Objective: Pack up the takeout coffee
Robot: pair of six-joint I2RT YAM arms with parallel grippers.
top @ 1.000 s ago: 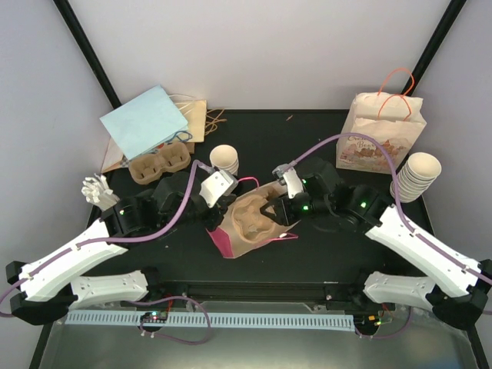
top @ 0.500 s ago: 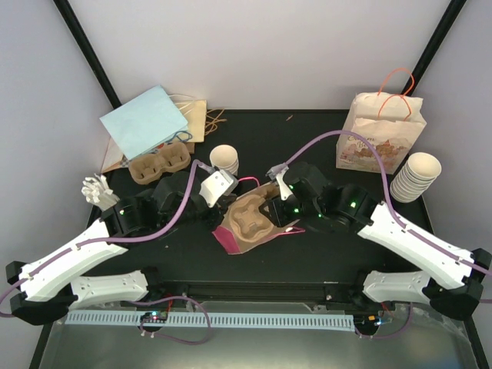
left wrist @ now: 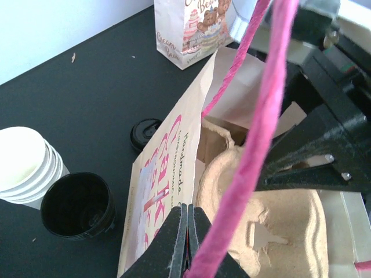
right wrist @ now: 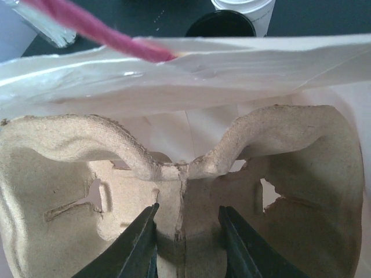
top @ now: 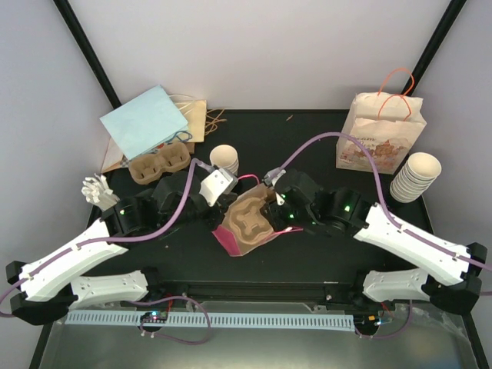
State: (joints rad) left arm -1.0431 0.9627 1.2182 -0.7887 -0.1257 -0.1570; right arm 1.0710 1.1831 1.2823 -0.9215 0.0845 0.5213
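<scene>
Cup carrier, gripped by right hand, slid deeper into bag.

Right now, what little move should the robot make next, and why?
Probably the right claw should slide the cup carrier deeper into the paper bag. It grips the carrier's middle ridge, the carrier sits only partly inside the bag's mouth, and the left claw pinches the bag's edge, holding it open.
</scene>
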